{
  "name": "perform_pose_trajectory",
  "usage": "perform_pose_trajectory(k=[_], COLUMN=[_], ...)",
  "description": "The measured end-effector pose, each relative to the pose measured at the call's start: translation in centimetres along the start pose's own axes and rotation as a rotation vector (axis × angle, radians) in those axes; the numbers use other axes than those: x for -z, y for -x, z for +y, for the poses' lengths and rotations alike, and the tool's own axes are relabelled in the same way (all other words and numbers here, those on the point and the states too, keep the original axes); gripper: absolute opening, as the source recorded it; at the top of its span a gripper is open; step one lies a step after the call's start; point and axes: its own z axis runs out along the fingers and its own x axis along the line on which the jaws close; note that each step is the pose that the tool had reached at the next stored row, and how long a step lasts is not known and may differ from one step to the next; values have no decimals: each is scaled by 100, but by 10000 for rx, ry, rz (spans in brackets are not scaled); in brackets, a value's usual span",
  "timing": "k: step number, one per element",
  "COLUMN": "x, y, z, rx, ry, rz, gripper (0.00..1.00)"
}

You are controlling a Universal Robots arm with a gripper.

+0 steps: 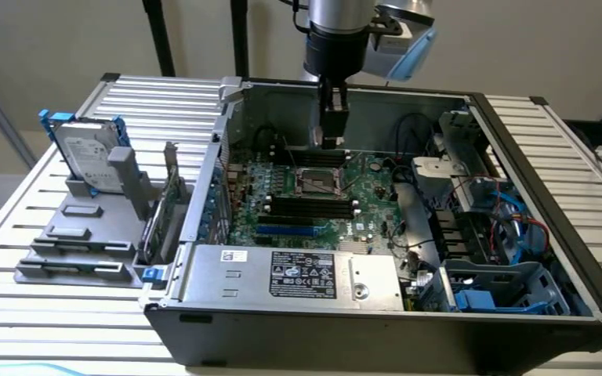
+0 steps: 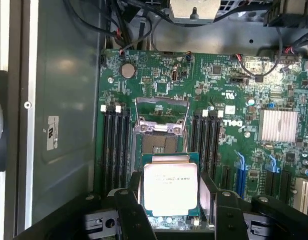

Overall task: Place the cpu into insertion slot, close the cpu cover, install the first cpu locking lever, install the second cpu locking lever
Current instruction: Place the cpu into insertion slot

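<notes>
Holding the cpu [image 2: 170, 186] clamped between its 2 fingers [image 2: 129, 212], the gripper [image 1: 331, 143] hung over the green motherboard [image 2: 214, 85]. The insertion slot [image 2: 159, 143] lay just ahead of the fingertips, and the cpu cover [image 2: 162, 101] stood tipped open beyond it. A chip lowered skewed or off-centre would likely catch the socket rim or bend contacts. The arm pointed straight down into the computer case [image 1: 280, 102], wrist vertical.

One cpu [image 2: 170, 187], one insertion slot [image 2: 159, 144], one cpu cover [image 2: 162, 100], one motherboard [image 2: 244, 90], two memory-slot banks [image 2: 116, 145], one power-supply box [image 1: 291, 274], one hard drive [image 1: 81, 153], one end effector [image 2: 176, 210].
</notes>
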Motion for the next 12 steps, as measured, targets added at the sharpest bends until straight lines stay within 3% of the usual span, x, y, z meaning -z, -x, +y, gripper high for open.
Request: perform_pose_trajectory(k=[6,12], x=[-49,-114], y=[-21,-66], z=[11,75], rx=[-462,-620], ry=[-19,-97], rz=[-21,-29], gripper=[55,55])
